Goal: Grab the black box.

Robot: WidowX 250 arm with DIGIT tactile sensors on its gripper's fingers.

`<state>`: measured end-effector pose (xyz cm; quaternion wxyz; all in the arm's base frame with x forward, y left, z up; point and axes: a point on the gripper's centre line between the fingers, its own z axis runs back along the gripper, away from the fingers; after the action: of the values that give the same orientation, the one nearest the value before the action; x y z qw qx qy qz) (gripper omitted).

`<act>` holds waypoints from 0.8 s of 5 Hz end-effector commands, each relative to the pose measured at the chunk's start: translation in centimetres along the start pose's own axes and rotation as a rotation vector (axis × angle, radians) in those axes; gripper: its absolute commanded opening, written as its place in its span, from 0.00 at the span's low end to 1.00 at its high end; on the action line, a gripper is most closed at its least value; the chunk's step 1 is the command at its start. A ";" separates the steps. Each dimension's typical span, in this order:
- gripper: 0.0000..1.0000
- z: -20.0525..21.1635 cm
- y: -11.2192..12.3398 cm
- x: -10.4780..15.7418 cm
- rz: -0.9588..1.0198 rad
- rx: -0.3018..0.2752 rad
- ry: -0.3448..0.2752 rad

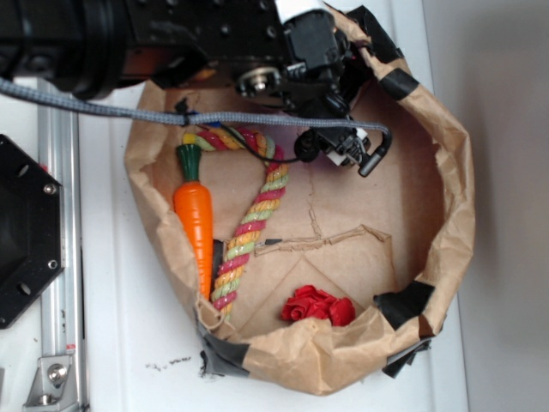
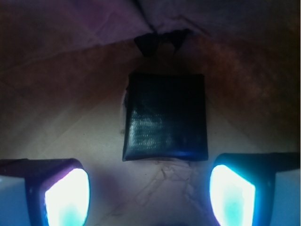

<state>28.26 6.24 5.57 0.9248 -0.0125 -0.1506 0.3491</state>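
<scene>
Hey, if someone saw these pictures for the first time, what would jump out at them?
Probably the orange carrot toy along the left inside of the brown paper bag, beside a striped rope. In the wrist view, the black box lies on the paper, ahead of the open end effector with its glowing fingertips.

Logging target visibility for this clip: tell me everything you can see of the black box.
The small glossy black square box shows only in the wrist view; in the exterior view the arm hides it. It has square corners and a shiny, faintly textured top. It lies flat on the brown paper floor of the bag, below a dark tape patch. The open end effector hangs before it, fingers apart, touching nothing.
</scene>
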 end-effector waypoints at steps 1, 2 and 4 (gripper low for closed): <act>1.00 2.2 1.7 1.7 0.079 0.008 -0.091; 1.00 1.4 1.5 1.9 0.095 0.070 -0.117; 1.00 -0.6 0.5 2.9 0.071 0.128 -0.094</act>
<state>29.59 7.86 4.29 0.9110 0.0637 -0.1484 0.3795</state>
